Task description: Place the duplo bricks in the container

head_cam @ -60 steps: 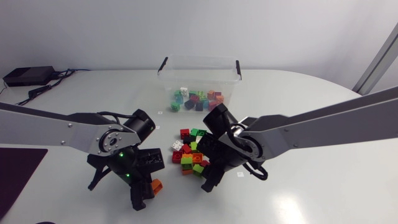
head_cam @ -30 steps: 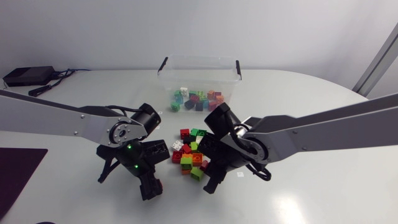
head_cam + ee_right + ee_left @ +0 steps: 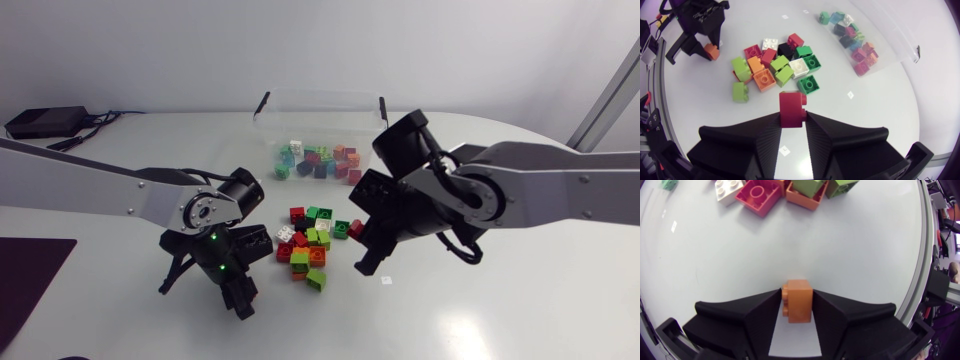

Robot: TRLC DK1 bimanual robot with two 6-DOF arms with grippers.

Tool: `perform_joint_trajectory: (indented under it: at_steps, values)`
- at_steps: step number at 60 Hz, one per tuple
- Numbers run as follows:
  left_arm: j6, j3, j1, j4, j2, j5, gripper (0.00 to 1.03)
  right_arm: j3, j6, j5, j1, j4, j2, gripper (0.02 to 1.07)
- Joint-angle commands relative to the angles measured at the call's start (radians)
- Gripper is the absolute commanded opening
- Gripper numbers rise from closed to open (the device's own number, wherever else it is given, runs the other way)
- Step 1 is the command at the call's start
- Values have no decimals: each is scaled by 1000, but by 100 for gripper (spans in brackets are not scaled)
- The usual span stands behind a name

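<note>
Right gripper [image 3: 792, 116] has lifted its clamped red brick [image 3: 792, 102]; left gripper [image 3: 796, 291] pinches an orange brick [image 3: 800, 305] — probably light, rigid, slick: squeeze flat sides.

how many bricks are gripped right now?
2. One orange brick, clamped between the left gripper's fingers; one red brick, clamped between the right gripper's fingers. Both wrist views show the grips fully, so none is hidden.

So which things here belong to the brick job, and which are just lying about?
Job: clear container; bricks inside it; loose brick pile; orange brick in left end effector; red brick in right end effector.
Lying about: black box; dark mat; white tag.
</note>
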Motion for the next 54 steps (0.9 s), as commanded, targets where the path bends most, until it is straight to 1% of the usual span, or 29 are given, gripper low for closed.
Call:
perform_joint_trajectory:
  at_steps: [1,5,6,18,27,32,35,38,42,46,54]
  values:
    - [-23,-21,-18,-47,-27,-7,30,49,-27,7,-21,-23,-25,34]
    - [-21,-19,-26,-67,-55,-17,27,78,-26,4,-39,-25,-28,34]
    - [-20,-18,-27,-76,-66,-18,23,84,-23,2,-41,-23,-27,34]
    - [20,11,-10,-117,-146,-18,20,187,19,-12,-90,15,34,34]
    - [23,51,34,-119,-198,-15,20,270,72,-35,-136,73,88,34]
    - [32,85,57,-117,-231,-3,20,331,120,-58,-164,102,120,34]
    - [34,113,68,-117,-245,20,20,371,149,-67,-178,124,143,34]
    - [38,134,83,-111,-253,48,20,403,174,-68,-187,147,166,34]
    - [38,162,92,-97,-253,54,20,446,200,-68,-194,173,203,34]
    - [38,179,102,-76,-256,80,20,486,224,-68,-204,191,242,34]
    - [31,211,117,3,-258,94,20,570,255,-68,-210,224,332,34]
